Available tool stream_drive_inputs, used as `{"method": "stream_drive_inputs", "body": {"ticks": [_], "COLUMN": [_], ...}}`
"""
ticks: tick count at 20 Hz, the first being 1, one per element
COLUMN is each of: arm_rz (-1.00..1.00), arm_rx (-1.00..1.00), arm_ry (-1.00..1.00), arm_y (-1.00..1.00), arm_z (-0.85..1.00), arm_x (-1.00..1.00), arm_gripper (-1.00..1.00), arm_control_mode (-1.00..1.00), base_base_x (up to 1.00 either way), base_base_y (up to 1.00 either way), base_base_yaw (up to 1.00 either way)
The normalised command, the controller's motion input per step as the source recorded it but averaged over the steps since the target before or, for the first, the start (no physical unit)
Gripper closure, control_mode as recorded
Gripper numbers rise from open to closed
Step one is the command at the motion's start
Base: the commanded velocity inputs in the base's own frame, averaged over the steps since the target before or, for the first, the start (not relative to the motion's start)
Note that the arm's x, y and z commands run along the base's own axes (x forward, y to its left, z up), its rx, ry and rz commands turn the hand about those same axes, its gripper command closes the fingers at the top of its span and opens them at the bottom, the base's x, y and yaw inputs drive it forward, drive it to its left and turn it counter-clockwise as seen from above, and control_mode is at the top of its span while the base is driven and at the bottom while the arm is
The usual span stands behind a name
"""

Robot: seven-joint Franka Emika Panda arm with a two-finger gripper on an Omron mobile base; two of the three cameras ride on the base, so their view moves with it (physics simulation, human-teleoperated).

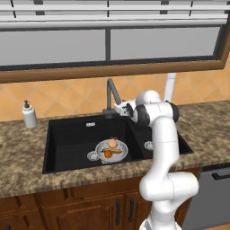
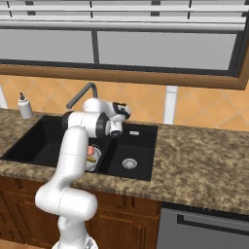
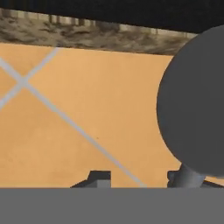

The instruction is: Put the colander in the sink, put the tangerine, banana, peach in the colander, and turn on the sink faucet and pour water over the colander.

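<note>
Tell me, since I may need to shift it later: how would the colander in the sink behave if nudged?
The colander sits on the black sink's smooth floor, so it would probably slide. Its rounded bowl may rock, and the round peach inside would likely roll.

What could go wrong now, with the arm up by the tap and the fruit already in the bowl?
The pincer sits close to the faucet, so it may slip off the small lever or just shove the tap. If the spout ends up aimed away from the colander, water might miss the fruit and splash the sink.
</note>
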Motion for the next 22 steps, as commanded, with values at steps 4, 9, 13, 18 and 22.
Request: {"method": "stream_drive_inputs", "body": {"ticks": [4, 9, 13, 18, 22], "arm_rz": [-0.29, -0.2, -0.17, -0.16, -0.03], "arm_rx": [0.23, 0.31, 0.37, 0.49, 0.67], "arm_ry": [0.16, 0.27, 0.28, 0.16, -0.15], "arm_y": [-1.0, -1.0, -1.0, -1.0, -1.0], "arm_z": [0.13, 0.2, 0.19, 0.83, 0.71], "arm_x": [0.48, 0.31, 0.32, 0.09, -0.53], "arm_gripper": [1.0, 1.0, 1.0, 1.0, 1.0], "arm_control_mode": [-1.0, -1.0, -1.0, -1.0, -1.0], "base_base_x": [0.0, 0.0, 0.0, 0.0, 0.0], "base_base_y": [0.0, 0.0, 0.0, 0.0, 0.0], "base_base_yaw": [0.0, 0.0, 0.0, 0.0, 0.0]}}
